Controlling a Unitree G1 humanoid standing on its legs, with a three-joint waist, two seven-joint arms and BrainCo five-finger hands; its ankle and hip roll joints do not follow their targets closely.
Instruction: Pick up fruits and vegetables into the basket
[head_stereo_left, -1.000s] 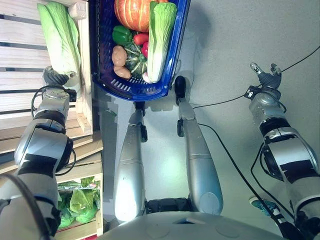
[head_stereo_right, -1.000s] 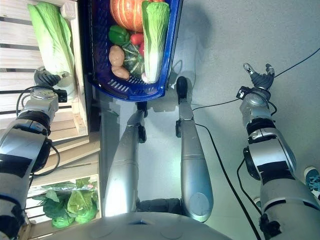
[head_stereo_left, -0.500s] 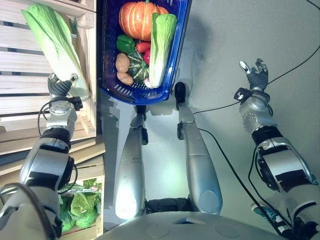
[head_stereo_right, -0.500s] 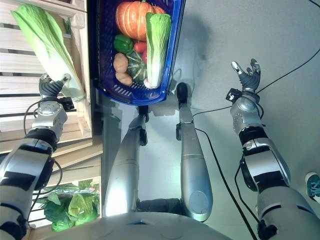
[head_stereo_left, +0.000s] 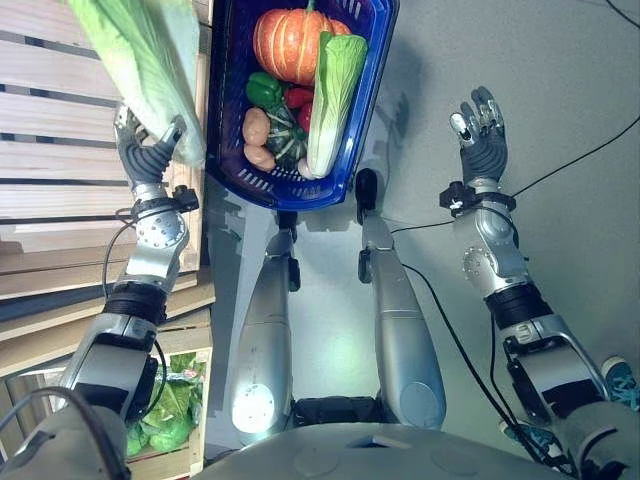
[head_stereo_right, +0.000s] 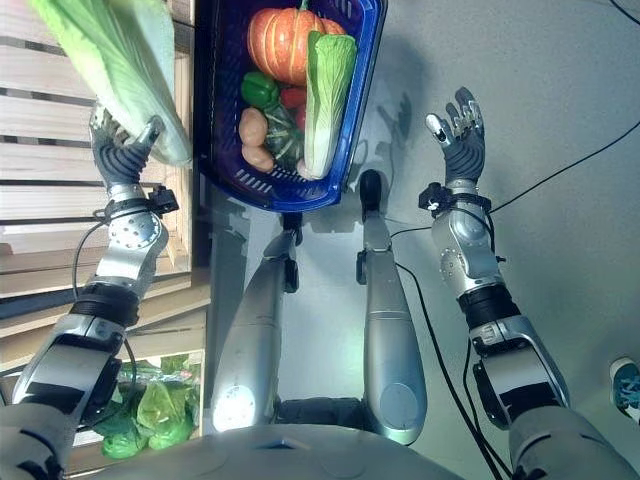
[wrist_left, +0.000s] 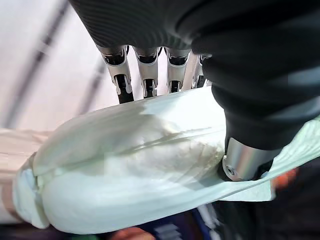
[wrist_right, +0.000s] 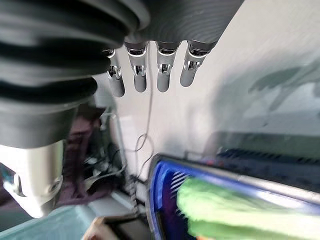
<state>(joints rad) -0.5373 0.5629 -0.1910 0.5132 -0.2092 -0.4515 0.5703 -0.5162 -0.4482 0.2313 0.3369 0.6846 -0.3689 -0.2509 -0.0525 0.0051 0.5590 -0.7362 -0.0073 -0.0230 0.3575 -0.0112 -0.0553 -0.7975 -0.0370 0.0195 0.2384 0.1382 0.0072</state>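
Left hand (head_stereo_left: 148, 158) clenched round stem end of cabbage (head_stereo_left: 140, 60), held above wooden shelf slats (head_stereo_left: 60, 130). Blue basket (head_stereo_left: 232, 172) just to its right. Right hand (head_stereo_left: 477, 130) open, empty.

Right hand (wrist_right: 150, 75) open to the right of blue basket (wrist_right: 165, 200) holding a green cabbage (wrist_right: 240, 210).

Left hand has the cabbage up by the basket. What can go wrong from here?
1. The left hand grips the cabbage at its stem end only; the long leafy part hangs free and may swing or slip out.
2. The basket already holds a pumpkin, another cabbage and smaller vegetables, so the new one may end up lying on top or over the rim.
3. The crate wall sits beside the hand, which could clip it.
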